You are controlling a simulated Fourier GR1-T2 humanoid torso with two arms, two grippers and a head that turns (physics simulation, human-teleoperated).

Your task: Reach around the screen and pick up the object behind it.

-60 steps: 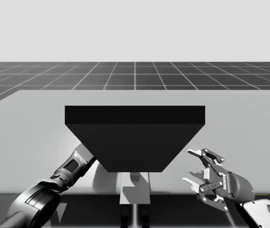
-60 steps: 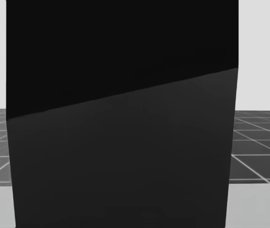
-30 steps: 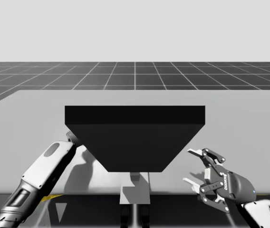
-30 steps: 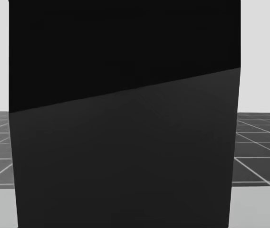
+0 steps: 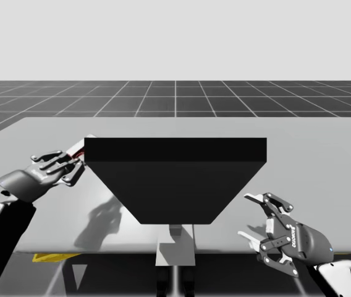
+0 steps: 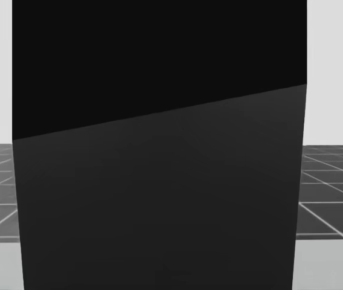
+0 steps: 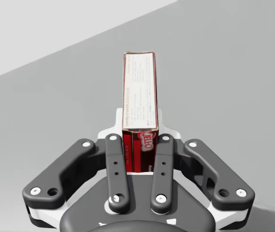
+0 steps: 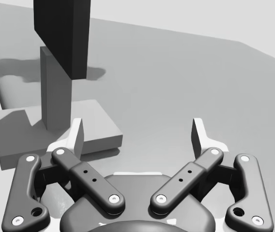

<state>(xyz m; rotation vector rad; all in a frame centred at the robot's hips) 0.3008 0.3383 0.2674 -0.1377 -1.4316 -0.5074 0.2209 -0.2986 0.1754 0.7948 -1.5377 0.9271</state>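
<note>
A tall black screen (image 5: 175,179) stands on a grey post and base (image 8: 55,130) at mid-table, and it blocks the head view (image 6: 159,169). My left gripper (image 5: 70,164) hovers by the screen's upper left corner. It is shut on a slim red and white box (image 7: 139,96), which sticks out ahead of the fingers and is also seen in the high view (image 5: 78,150). My right gripper (image 5: 259,223) hangs open near the table's front edge, right of the screen. Nothing sits between its fingers in the right wrist view (image 8: 138,137).
The grey table (image 5: 324,161) stretches wide on both sides of the screen and behind it. The screen's base block (image 5: 175,247) sits at the front edge between my arms. A dark grid floor lies beyond the table.
My left arm has swung out from behind the screen's lower left, up and to the left, with the box in its gripper. My head has turned slightly. The right arm has not moved.
</note>
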